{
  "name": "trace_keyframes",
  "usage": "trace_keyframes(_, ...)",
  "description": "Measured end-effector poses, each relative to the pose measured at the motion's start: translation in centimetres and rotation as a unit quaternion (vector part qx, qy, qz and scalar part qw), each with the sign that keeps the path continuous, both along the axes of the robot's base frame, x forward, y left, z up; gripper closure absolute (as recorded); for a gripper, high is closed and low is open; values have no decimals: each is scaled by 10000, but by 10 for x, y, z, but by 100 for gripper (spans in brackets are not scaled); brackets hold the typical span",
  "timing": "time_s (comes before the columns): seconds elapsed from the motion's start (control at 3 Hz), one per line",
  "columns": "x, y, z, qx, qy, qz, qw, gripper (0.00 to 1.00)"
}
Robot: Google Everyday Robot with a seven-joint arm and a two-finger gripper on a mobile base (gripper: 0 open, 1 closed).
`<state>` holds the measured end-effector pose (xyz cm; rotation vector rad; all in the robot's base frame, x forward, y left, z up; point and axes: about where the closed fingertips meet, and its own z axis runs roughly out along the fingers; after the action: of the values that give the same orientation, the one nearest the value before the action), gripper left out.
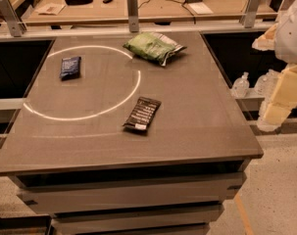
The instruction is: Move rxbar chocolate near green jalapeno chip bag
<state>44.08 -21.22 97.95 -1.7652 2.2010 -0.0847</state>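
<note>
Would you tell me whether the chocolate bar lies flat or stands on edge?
Lying flat: the chocolate bar shows its full printed face on the table. The gripper is off the table's right edge.

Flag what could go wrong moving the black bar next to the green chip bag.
1. The bar lies flat on the table; the gripper, off the table's right edge, may slide it rather than pinch it.
2. A dark blue packet at the left looks similar and could be picked by mistake.
3. The chip bag sits near the back edge; a careless placement may nudge it.
</note>
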Motion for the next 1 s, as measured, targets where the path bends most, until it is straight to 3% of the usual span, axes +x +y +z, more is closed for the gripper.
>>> trace_keyframes(0.33, 3, 11, -3, 360, 164, 649, 9971, 0)
trace_keyframes(0.67, -5, 36, -5, 325, 147, 1797, 9831, 0)
trace_keyframes(1.0, -17, 58, -12, -105, -177, 2764, 9608, 0)
